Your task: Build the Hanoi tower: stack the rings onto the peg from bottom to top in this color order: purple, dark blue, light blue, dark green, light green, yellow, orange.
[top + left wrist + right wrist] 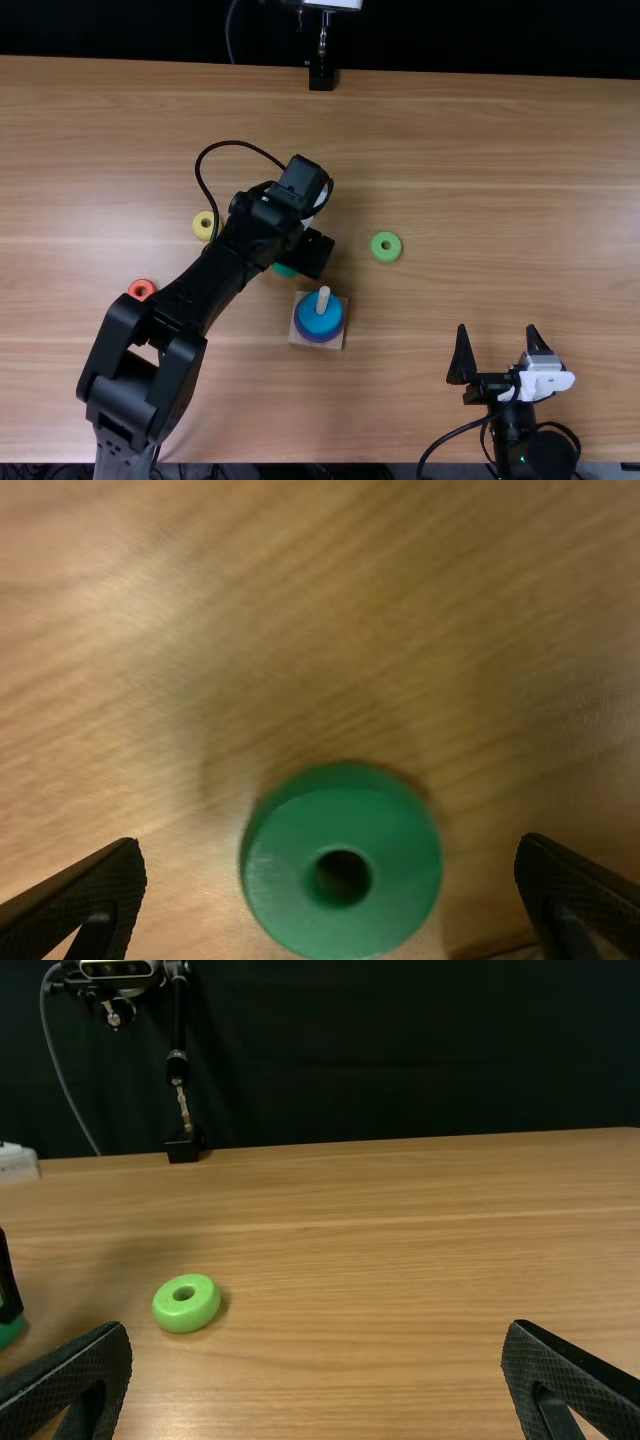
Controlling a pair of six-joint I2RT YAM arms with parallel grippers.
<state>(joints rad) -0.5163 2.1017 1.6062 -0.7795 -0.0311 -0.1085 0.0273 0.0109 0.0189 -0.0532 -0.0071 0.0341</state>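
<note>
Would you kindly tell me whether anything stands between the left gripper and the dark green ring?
Nothing visible does: the dark green ring lies uncovered on the table, beneath the open left gripper.

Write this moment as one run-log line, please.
left pincer: open, at dark green ring | right pincer: open, empty | peg: light blue ring topmost | loose: light green ring, yellow ring, orange ring

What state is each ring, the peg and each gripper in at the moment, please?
Left gripper: open, nothing held
Right gripper: open, empty
Peg: upright, tip exposed
Purple ring: stacked on the peg, low
Blue ring: on the peg, above purple
Dark green ring: flat on the table, ungripped
Light green ring: flat, loose
Yellow ring: loose, partly covered
Orange ring: loose on the table
</note>
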